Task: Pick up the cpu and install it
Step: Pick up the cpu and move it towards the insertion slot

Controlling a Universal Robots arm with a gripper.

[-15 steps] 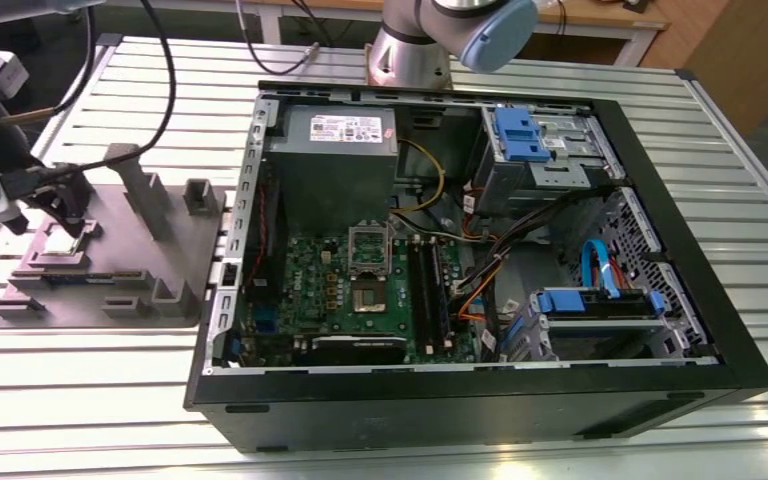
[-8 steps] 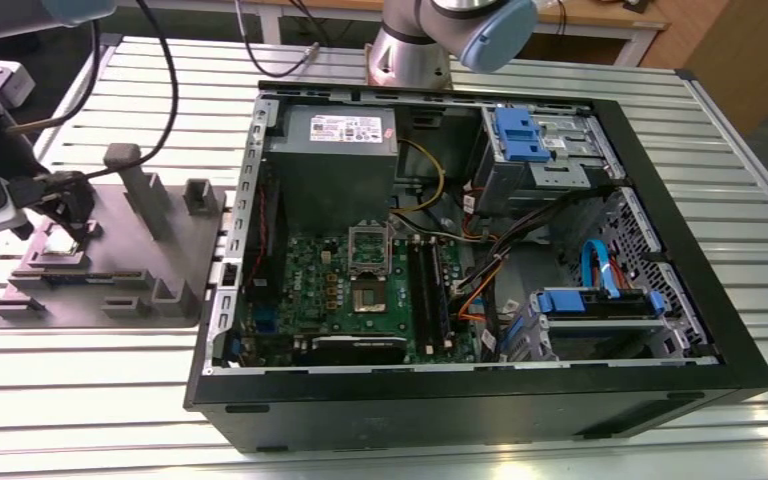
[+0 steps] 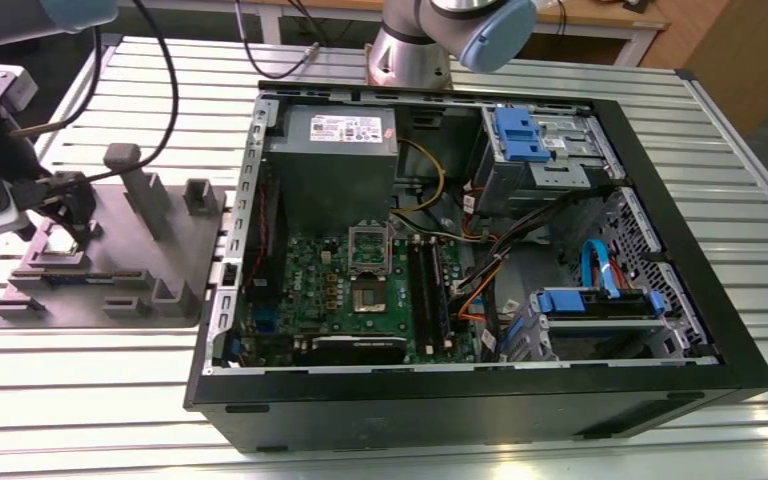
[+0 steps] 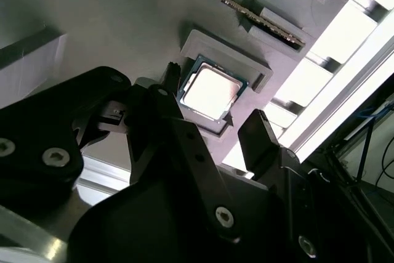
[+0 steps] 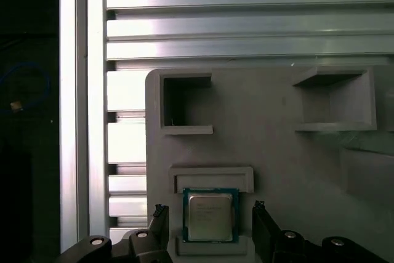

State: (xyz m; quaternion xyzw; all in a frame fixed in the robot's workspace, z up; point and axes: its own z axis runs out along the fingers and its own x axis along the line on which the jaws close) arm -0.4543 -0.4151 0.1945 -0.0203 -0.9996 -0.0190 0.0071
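The cpu (image 5: 210, 215) is a small square chip with a shiny silver top, lying flat in a shallow nest of the grey fixture plate (image 5: 277, 152). In both wrist views my gripper (image 5: 209, 212) is open, and its two black fingers (image 5: 161, 217) stand on either side of the chip with a gap on each side. The second wrist view shows the cpu (image 4: 210, 92) just past the fingertips (image 4: 256, 124) of the gripper (image 4: 206, 112). In the exterior view the gripper (image 3: 75, 222) hangs low over the fixture plate (image 3: 117, 270) at the exterior view's left.
An open black computer case (image 3: 704, 300) lies to the exterior view's right of the plate. Inside it are the green motherboard (image 3: 311, 285) with its open socket (image 3: 367, 293), a grey power supply (image 3: 337, 150), blue drive brackets and cables. The plate carries upright grey posts (image 3: 131, 180).
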